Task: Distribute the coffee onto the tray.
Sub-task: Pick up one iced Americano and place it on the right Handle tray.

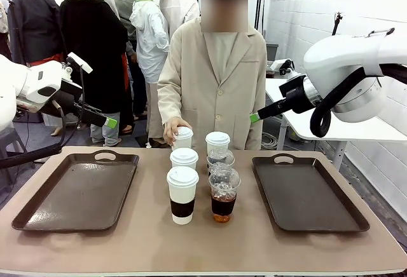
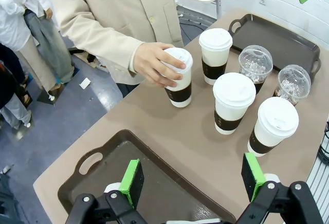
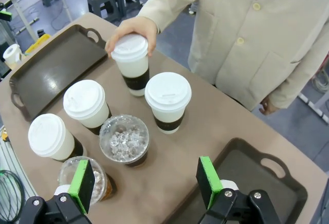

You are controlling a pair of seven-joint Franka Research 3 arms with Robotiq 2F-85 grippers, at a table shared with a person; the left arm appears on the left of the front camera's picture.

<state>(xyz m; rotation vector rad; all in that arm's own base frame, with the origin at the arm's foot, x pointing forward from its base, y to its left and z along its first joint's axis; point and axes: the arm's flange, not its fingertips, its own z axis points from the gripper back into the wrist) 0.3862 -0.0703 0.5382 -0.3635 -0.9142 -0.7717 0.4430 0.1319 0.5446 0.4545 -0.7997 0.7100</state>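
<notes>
Four white paper cups (image 1: 182, 194) with brown sleeves and two clear domed iced coffees (image 1: 224, 194) cluster mid-frame between two dark rectangular trays (image 1: 76, 191); a hand (image 1: 172, 128) grips the upper-left cup. Left gripper (image 2: 193, 179) and right gripper (image 3: 145, 182) gape wide.

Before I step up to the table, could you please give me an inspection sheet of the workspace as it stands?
Surface: tan table, nothing spilled.
Job's things: four white lidded cups and two iced coffees, clustered mid-table; left tray and right tray both bare; a person's hand grips the far cup.
Clutter: nothing seen.
Grippers: left gripper and right gripper open, raised above the table, holding nothing.
Cables: black hose looped on the right arm.
Surroundings: person in beige coat at the far side; white table behind.
</notes>
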